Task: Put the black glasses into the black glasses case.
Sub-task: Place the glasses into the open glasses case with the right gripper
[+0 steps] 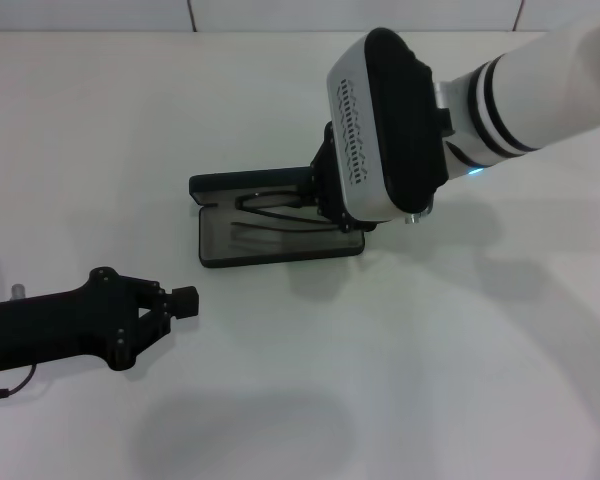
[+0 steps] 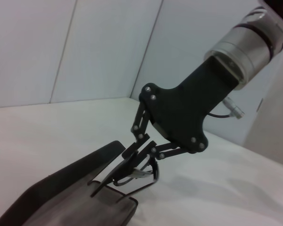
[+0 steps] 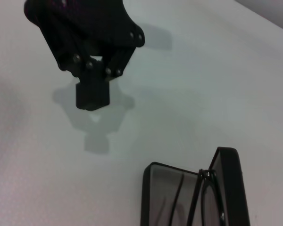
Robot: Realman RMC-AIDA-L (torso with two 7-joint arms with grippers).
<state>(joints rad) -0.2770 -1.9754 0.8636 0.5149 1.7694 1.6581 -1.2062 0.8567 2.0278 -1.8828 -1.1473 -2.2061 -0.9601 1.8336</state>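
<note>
The black glasses case lies open at mid-table, its lid lying at the far side. The black glasses are held over its grey tray. My right gripper reaches down at the case's right end; in the left wrist view the right gripper is closed on the glasses just above the case. The right wrist view shows the case with the glasses held over it. My left gripper is shut and empty, left of and nearer than the case; it also shows in the right wrist view.
The white table stretches around the case. A white tiled wall rises behind it. The right arm comes in from the upper right over the table.
</note>
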